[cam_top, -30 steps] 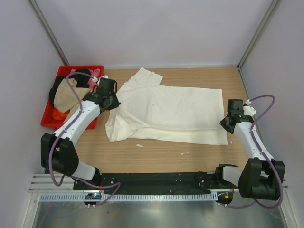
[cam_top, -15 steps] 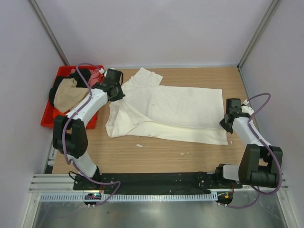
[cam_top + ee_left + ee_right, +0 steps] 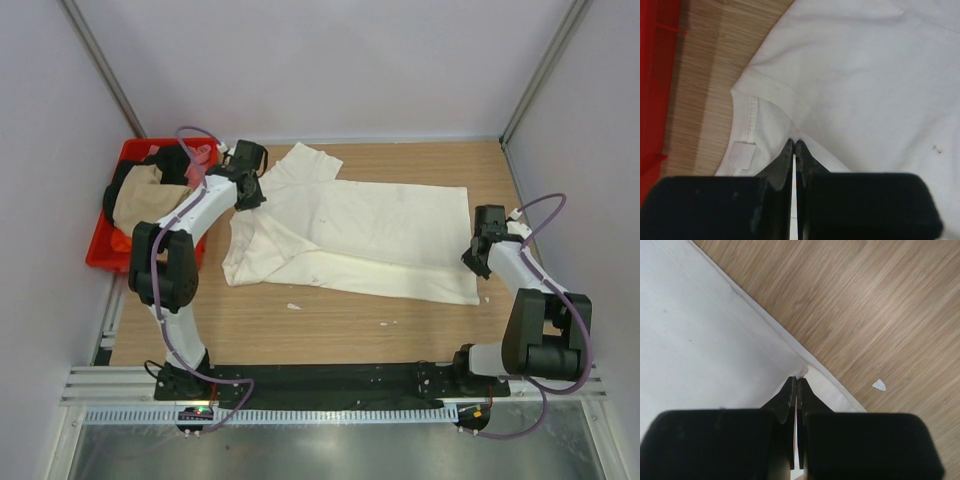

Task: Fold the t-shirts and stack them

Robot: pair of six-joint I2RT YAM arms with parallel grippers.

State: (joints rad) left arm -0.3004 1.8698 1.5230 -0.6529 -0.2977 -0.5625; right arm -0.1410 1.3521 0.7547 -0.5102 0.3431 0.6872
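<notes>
**Collar end hauled back; still flattening, no fold yet**

Reading left gripper (image 3: 794, 145) as pinched fully closed, with a thin fold of the cream t-shirt (image 3: 380, 235) caught between the fingers, just beside the collar (image 3: 746, 120) and its label. Same story for right gripper (image 3: 796, 381): no gap, clamped on the hem edge near the shirt's near right corner.

Versus a second back: left-gripper travel from beside the red crate (image 3: 100, 255) toward the far side of the table (image 3: 330, 325), neck end carried along. Barely any shift on the right. Looks like tensioning the shirt lengthwise between two pinch points.

Shirt position: spread across mid-table, neck at left, hem at right, far sleeve poking toward the back wall. Near-left part doubled over and rumpled, so not flat.

For the task: first shirt only, spreading stage, no fold made, no stack started. Tan shirt (image 3: 140, 195) plus black, orange and pink cloth heaped in the crate, waiting.

Probably needed next: more pull, or release and regrip to open the doubled near sleeve. Risk: such a thin pinch slipping off the hem under tension. Ignoring a few white flecks (image 3: 293, 306) on the wood.
</notes>
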